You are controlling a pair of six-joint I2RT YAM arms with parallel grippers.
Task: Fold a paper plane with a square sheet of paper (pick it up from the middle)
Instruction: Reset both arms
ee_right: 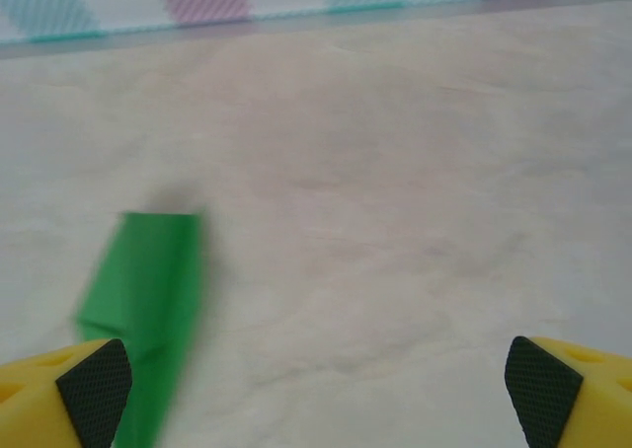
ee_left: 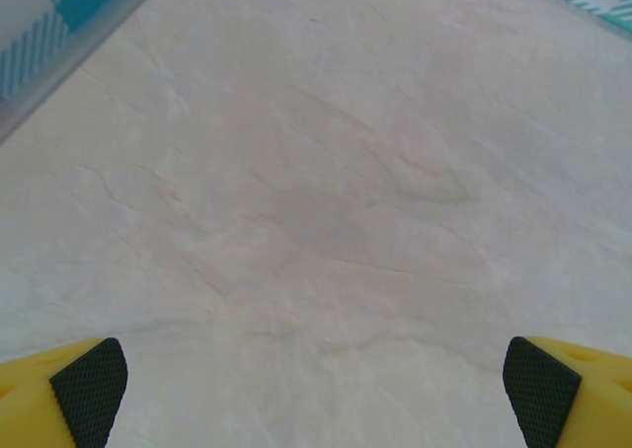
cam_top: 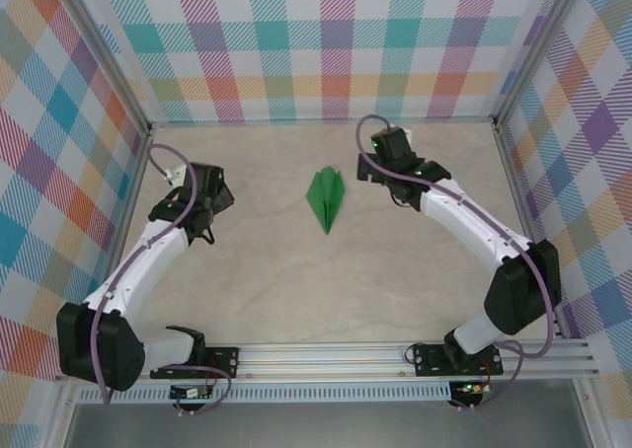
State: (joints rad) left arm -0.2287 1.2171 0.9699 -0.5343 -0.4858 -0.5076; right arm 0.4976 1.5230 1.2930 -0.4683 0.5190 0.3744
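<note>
The plane [cam_top: 327, 199] lies mid-frame on the surface [cam_top: 257, 270], light and easily crushed, so I judge its centre crease the best hold; my left gripper [ee_left: 316, 394] and right gripper [ee_right: 316, 394] both stand wide apart.

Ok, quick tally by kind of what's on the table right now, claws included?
Green paper plane: 1
Claws, both open: 2 (left claw, right claw)
Total: 3
</note>
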